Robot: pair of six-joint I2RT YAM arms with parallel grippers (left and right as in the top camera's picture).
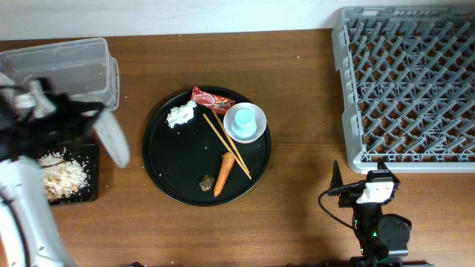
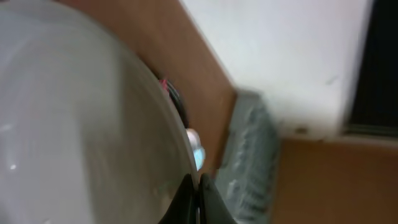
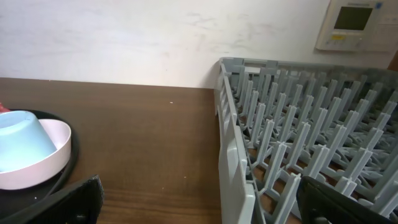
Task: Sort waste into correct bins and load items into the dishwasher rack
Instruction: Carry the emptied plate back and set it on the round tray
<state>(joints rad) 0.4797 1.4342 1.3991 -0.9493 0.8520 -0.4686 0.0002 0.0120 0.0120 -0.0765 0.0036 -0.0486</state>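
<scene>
Dark brown wooden surface (image 1: 297, 222) set against a plain white wall (image 3: 124, 37).
The wood shows fine grain and a few pale specks under even light; a beige control panel (image 3: 354, 23) with a small greenish display hangs on the wall in the right wrist view.

Orange carrot (image 1: 225, 173), light-blue cup (image 1: 243, 120)

I can't read any text from here: the wall panel (image 3: 354, 23) display and red wrapper (image 1: 211, 99) print are too blurred.
</scene>
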